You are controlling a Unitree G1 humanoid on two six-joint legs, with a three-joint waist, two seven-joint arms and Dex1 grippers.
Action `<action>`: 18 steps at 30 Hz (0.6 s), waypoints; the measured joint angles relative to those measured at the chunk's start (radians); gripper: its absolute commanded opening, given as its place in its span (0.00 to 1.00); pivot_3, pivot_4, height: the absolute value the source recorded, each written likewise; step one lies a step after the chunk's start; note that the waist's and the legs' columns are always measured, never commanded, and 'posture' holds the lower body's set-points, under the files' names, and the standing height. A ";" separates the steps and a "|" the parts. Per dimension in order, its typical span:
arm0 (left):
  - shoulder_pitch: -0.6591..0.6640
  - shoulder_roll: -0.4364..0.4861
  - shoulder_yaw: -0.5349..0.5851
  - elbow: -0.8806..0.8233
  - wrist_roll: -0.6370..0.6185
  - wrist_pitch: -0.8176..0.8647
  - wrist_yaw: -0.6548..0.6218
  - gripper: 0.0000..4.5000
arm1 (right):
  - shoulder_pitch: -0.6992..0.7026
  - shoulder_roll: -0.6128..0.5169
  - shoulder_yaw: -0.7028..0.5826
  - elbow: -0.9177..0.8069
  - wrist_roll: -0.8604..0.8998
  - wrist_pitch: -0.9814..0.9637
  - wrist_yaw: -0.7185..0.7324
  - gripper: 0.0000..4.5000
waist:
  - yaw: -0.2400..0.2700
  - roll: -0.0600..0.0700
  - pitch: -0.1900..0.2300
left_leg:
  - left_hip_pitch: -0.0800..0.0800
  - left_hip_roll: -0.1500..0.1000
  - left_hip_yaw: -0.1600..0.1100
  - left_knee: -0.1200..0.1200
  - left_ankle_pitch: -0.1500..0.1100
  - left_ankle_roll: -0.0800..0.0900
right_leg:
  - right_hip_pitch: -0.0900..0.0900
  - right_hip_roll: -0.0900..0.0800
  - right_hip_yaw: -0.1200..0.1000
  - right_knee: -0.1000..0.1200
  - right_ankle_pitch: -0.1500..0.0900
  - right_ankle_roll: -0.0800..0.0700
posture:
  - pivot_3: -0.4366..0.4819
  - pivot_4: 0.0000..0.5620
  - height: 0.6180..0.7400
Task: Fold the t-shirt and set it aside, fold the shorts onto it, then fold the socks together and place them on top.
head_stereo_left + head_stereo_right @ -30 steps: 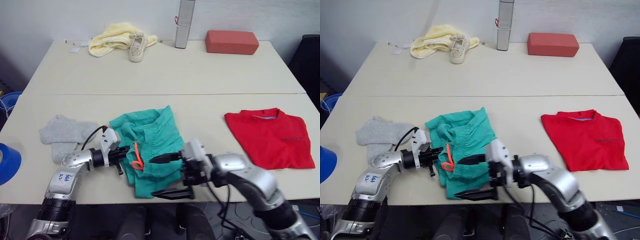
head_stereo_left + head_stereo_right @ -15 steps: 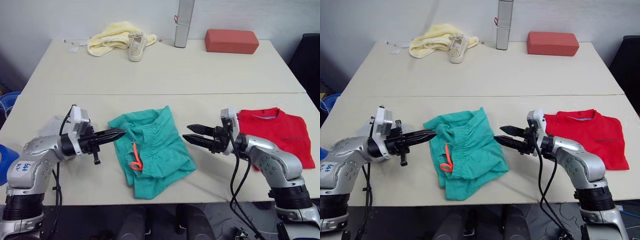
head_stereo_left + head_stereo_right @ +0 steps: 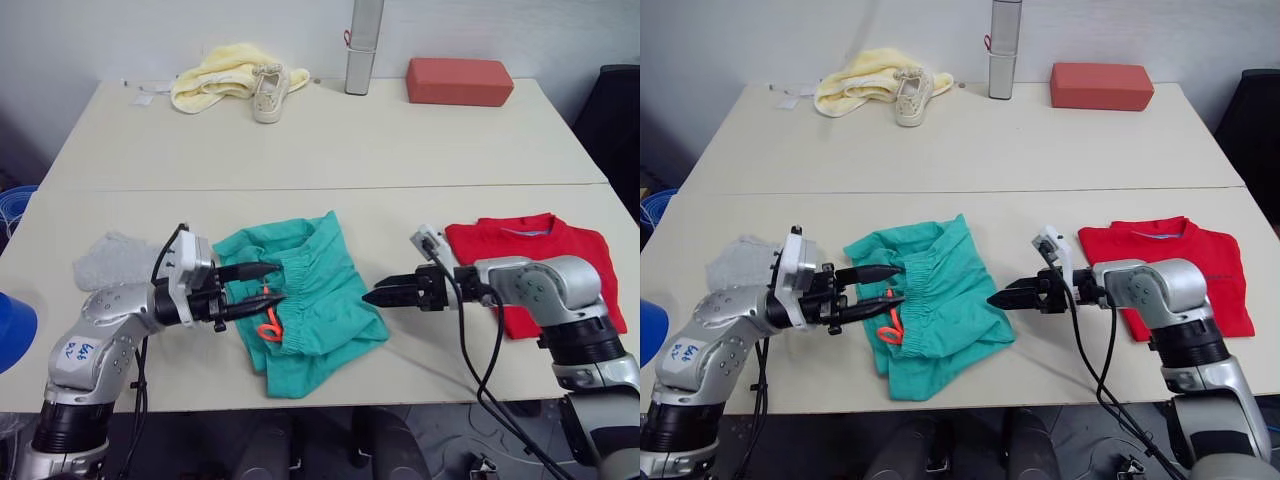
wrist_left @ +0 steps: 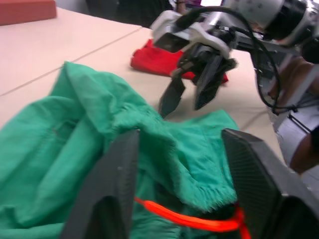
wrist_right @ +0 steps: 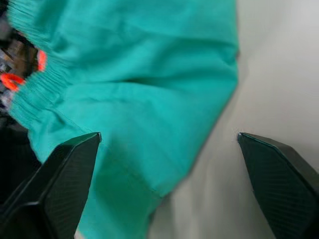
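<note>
The teal shorts lie crumpled near the table's front edge, their orange drawstring showing on the left. My left gripper is open, both fingers above the shorts, tips at the left edge of the gathered waistband. My right gripper is open just off the shorts' right edge, touching nothing. The folded red t-shirt lies to the right, partly behind my right arm. The grey socks lie to the left, behind my left arm.
At the back stand a yellow cloth, a beige sneaker, a metal cylinder and a red block. A blue object sits at the left edge. A seam runs across the table's middle.
My left gripper has opened and moved in above the left edge of the shorts' waistband. My right gripper has dropped and come in to the shorts' right edge, spread wider than half a second ago.
</note>
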 measured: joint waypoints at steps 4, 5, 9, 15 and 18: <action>0.024 0.000 -0.003 -0.005 0.000 -0.015 -0.002 0.76 | -0.041 0.028 0.015 0.027 -0.019 0.035 0.007 1.00 | 0.000 0.000 0.000 | 0.000 0.000 0.000 0.000 0.000 0.000 | 0.000 0.000 0.000 0.000 0.000 0.000 | 0.48 0.27 1.00; 0.031 0.000 -0.003 -0.009 0.000 -0.018 -0.002 0.76 | -0.051 0.044 0.011 0.036 -0.020 0.055 0.004 1.00 | -0.002 -0.001 0.000 | 0.000 0.000 0.000 0.000 0.000 0.000 | 0.000 0.000 0.000 0.000 0.000 0.000 | 0.48 0.27 1.00; 0.058 -0.002 -0.003 -0.035 0.000 -0.033 0.005 0.76 | -0.091 0.127 0.009 0.080 -0.018 0.133 -0.004 0.96 | -0.009 -0.001 0.000 | 0.000 0.000 0.000 -0.001 0.000 0.000 | 0.000 0.000 0.000 0.000 0.000 -0.001 | 0.48 0.27 1.00; 0.078 -0.002 -0.003 -0.037 0.002 -0.063 0.018 0.77 | -0.115 0.207 0.025 0.149 -0.063 0.119 -0.021 0.56 | -0.023 -0.001 -0.001 | 0.001 0.000 0.000 -0.003 0.000 0.000 | 0.000 0.001 0.000 0.003 0.000 -0.001 | 0.48 0.27 1.00; 0.080 -0.002 -0.003 -0.037 0.003 -0.076 0.019 0.77 | -0.112 0.263 -0.036 0.211 -0.074 0.106 -0.067 0.30 | -0.027 -0.001 -0.001 | 0.001 0.000 0.001 -0.004 0.001 -0.001 | 0.000 0.002 0.000 0.004 0.000 -0.001 | 0.48 0.27 1.00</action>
